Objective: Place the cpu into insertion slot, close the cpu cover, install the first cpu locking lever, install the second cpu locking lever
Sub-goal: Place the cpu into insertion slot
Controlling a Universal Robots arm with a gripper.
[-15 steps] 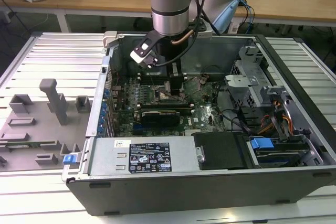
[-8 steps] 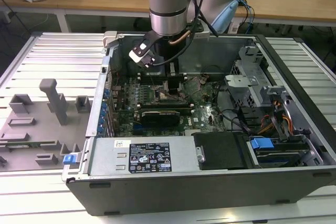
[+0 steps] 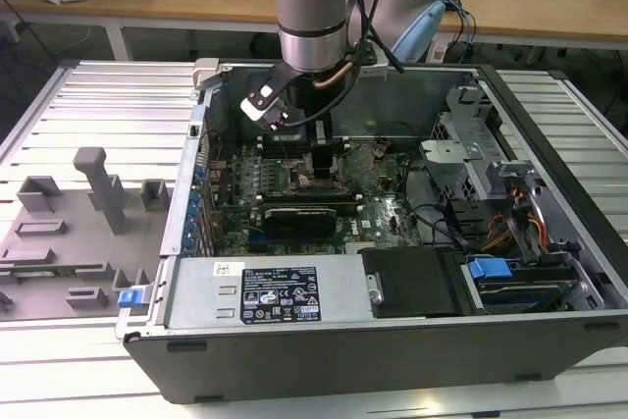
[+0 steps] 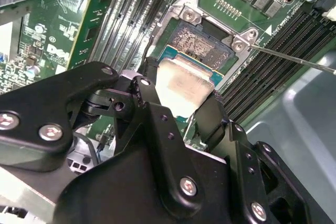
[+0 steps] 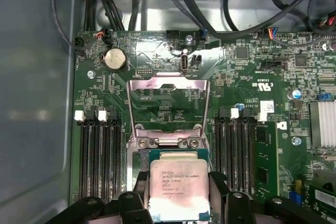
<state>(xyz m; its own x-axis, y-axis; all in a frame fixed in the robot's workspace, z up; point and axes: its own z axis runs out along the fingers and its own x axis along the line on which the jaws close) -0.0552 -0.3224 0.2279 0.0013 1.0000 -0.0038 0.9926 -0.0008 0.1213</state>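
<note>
My black gripper (image 5: 178, 195) is shut on the cpu (image 5: 176, 184), a pale silver square chip held by two opposite edges between the fingers (image 4: 144, 95). The chip hangs just over the insertion slot (image 4: 202, 45), whose shiny pin field shows beyond the chip's edge in the second wrist view. The cpu cover (image 5: 168, 83), a silver frame with a large window, is swung open and lies back on the green board past the socket's hinge. In the exterior view the gripper (image 3: 322, 172) is down inside the computer case over the motherboard. A thin lever rod (image 4: 294, 59) sticks out beside the socket.
Black memory slots (image 5: 100, 150) flank the socket on both sides. Cables (image 5: 220, 19) run along the case wall behind the board. A power supply (image 3: 280, 296) and drive bays (image 3: 510, 233) fill the case's near and right parts. A grey fixture tray (image 3: 78, 233) lies to the exterior view's left.
</note>
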